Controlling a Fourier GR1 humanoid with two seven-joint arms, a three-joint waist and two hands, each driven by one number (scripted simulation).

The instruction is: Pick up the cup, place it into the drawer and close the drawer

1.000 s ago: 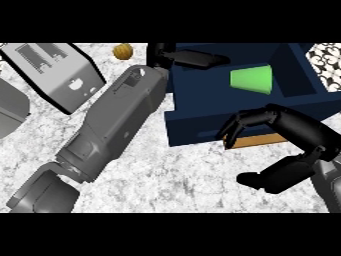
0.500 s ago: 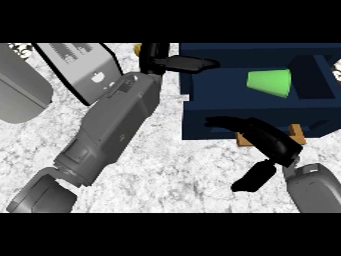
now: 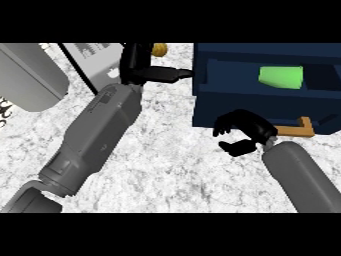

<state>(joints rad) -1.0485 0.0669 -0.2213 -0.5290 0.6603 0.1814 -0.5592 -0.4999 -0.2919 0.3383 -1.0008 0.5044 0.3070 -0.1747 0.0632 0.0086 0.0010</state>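
**Cup lying in the open drawer, right hand at the drawer front**

While both grey forearms are rising from the lower edge of the head view, the right hand [image 3: 241, 131] is sitting nearest, its black fingers loosely curled and open, holding nothing, just in front of the dark blue drawer [image 3: 225, 107]. The hand is overlapping the drawer's front panel, and the tan handle [image 3: 300, 129] is projecting from that panel just to the hand's right, apart from the fingers. Beneath both arms the white marbled counter [image 3: 180, 170] is spreading across the view. Farther back, the green cup [image 3: 281, 77] is lying inside the drawer's open compartment, near its middle. The left hand [image 3: 145, 70] is reaching to the far side of the counter, its fingers extended and relaxed, their tips pointing toward the drawer's left wall; whether they are touching it cannot be told. A grey appliance [image 3: 21, 75] is standing at the far left.
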